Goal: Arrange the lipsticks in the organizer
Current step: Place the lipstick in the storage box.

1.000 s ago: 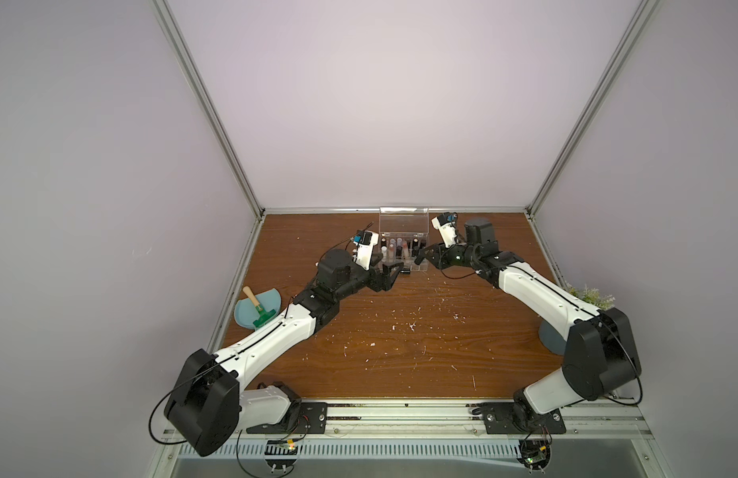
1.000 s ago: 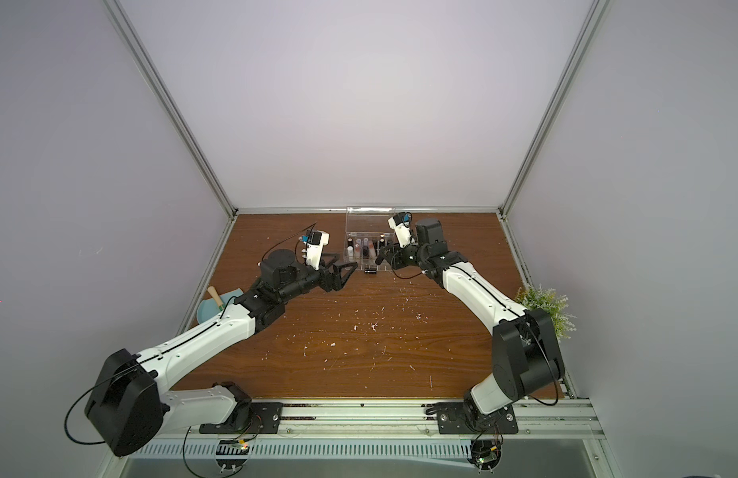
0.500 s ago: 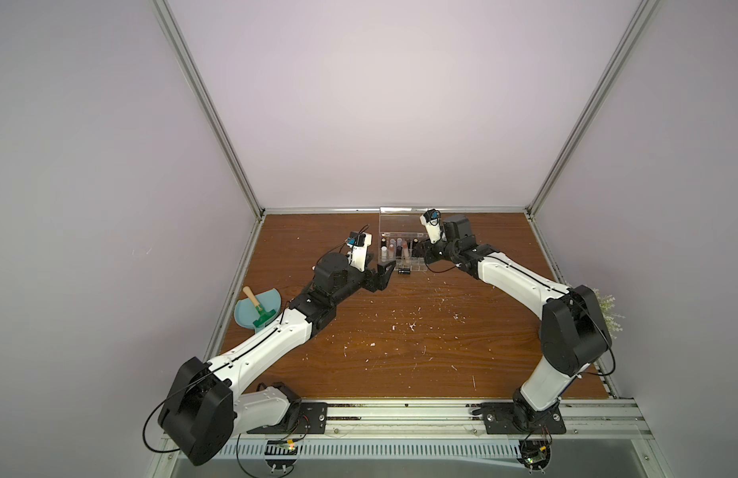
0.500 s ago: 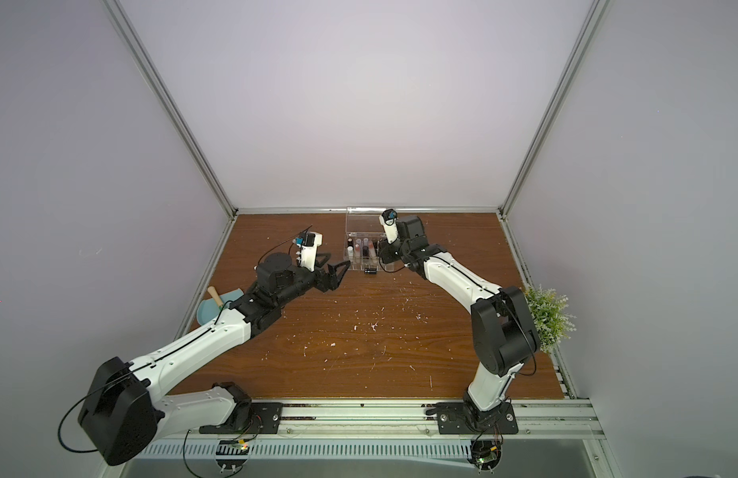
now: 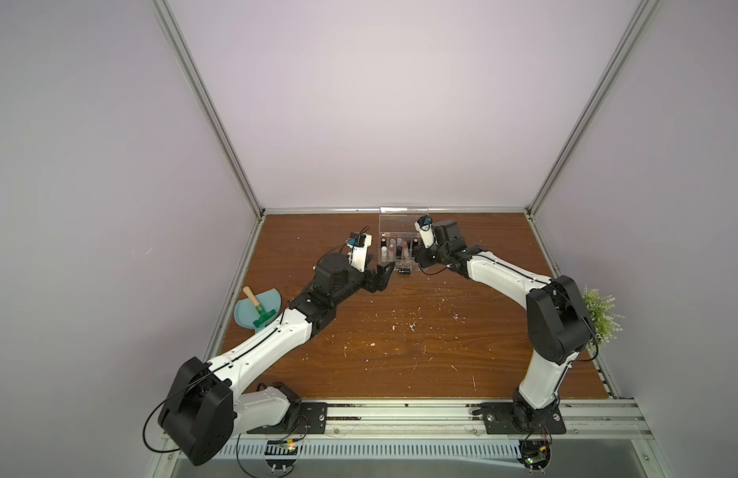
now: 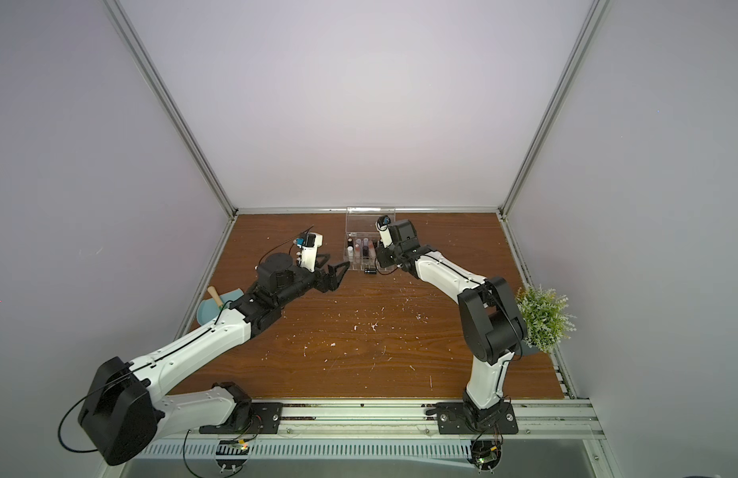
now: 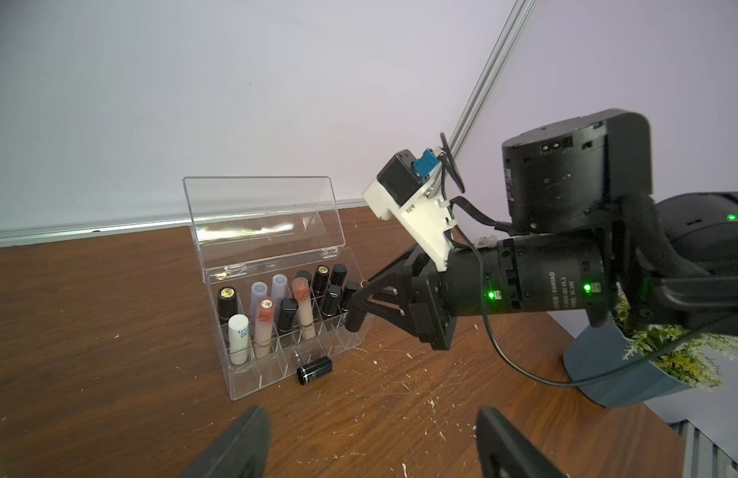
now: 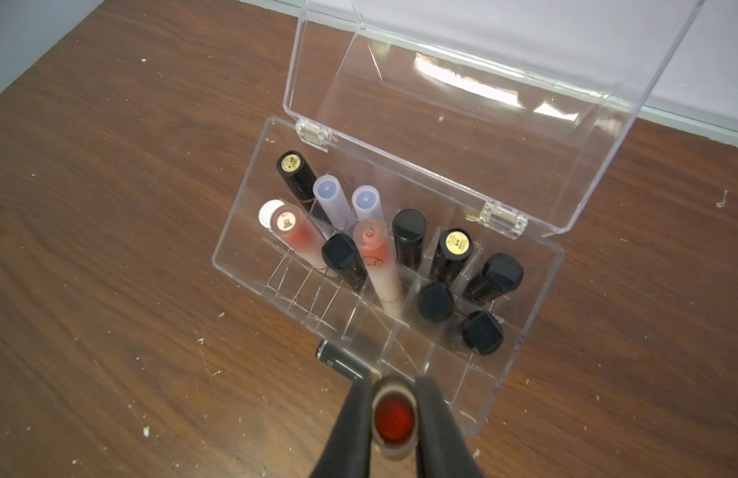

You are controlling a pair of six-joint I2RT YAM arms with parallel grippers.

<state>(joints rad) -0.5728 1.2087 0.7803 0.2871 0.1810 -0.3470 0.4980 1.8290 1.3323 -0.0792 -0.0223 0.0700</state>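
Lipsticks (image 8: 408, 231) are black, lavender, white, pink; the organizer (image 8: 524, 331) is clear.

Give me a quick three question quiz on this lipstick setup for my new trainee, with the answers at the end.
1. True or false: the lid of the organizer stands open.
2. What does the right gripper hold? A nothing, B a red-tipped lipstick, C a spoon.
3. Where does the black lipstick lying on its side rest?
Key: 1 true. 2 B. 3 On the table, in front of the organizer.
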